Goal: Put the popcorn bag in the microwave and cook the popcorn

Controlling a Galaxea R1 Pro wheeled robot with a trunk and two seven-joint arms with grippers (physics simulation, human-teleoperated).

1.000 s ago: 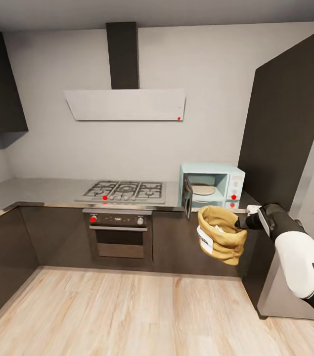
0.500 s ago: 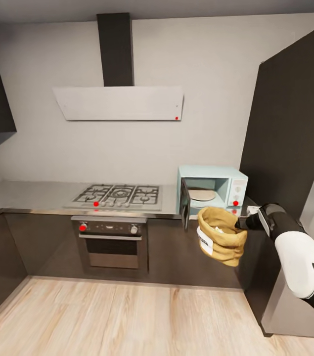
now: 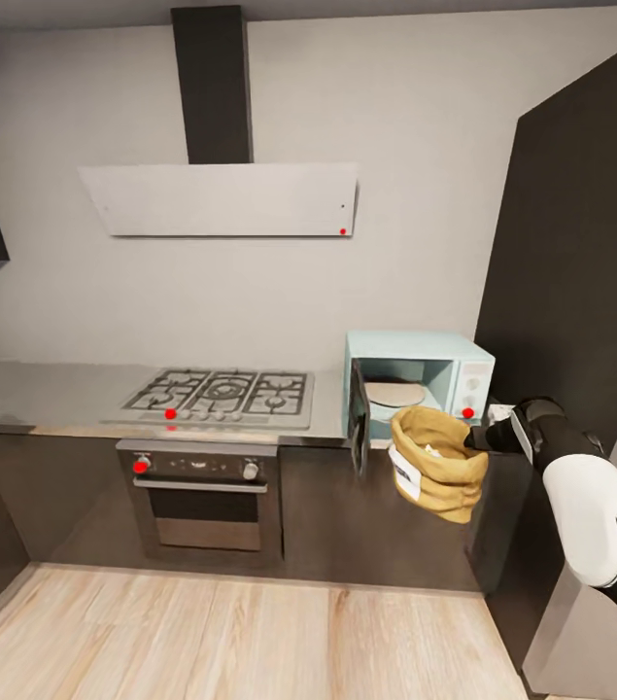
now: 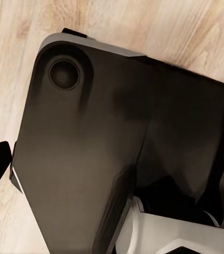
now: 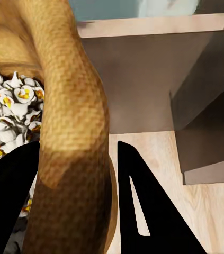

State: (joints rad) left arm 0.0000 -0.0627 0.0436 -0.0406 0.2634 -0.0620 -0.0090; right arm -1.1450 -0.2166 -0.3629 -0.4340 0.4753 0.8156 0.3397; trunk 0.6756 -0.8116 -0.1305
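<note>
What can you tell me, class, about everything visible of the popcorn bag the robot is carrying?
The popcorn bag is a tan-brown woven-looking soft sack with a rolled rim and a white label on its side. Its open mouth shows white-and-yellow popcorn. The right hand pinches its rim, one finger inside and one outside. It hangs in the air before the open microwave, below its door opening.

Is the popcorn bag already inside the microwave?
No, the popcorn bag hangs from the right hand in front of the microwave, whose door is open.
</note>
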